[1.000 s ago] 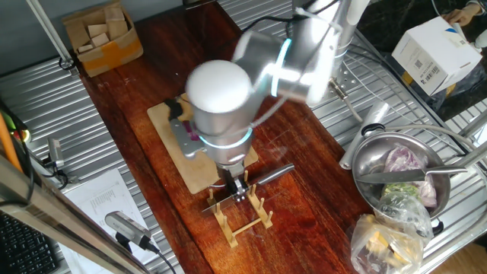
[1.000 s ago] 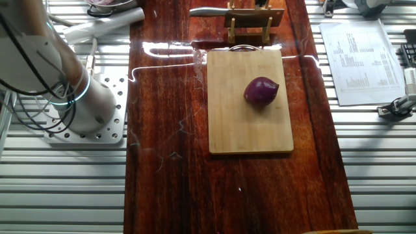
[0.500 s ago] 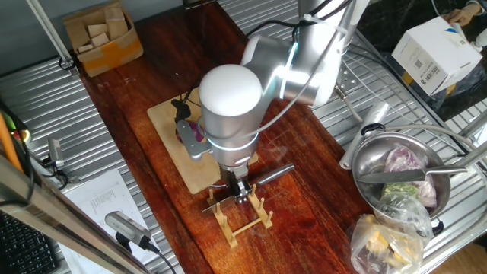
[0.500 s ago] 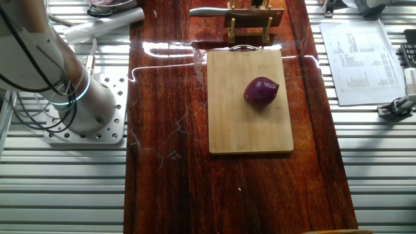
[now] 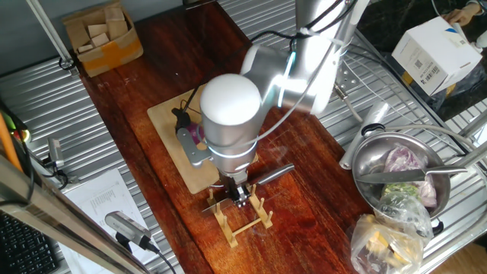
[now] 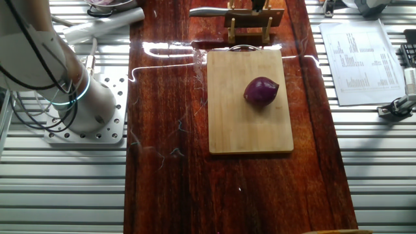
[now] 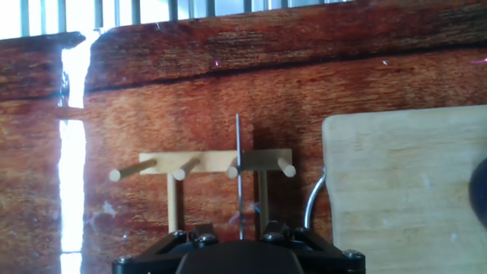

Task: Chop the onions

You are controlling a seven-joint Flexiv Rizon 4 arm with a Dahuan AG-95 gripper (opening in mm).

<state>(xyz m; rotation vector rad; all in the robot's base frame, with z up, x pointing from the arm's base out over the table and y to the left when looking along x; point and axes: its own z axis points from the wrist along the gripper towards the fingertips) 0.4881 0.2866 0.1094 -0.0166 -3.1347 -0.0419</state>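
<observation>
one red onion [image 6: 260, 90] on the board [image 6: 249, 130], purple leaves in the bowl [image 5: 365, 161]; jaws' state unclear

Onion [image 5: 196, 134] mostly behind arm

Arm bent low, tool [image 5: 240, 192] pointing down, seemingly closed.

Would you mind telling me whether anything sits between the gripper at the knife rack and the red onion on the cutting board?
Nothing visible does. The gripper is down at the wooden knife rack, around the knife. The red onion lies alone on the bamboo cutting board, and the board surface between the rack and the onion is bare.
</observation>
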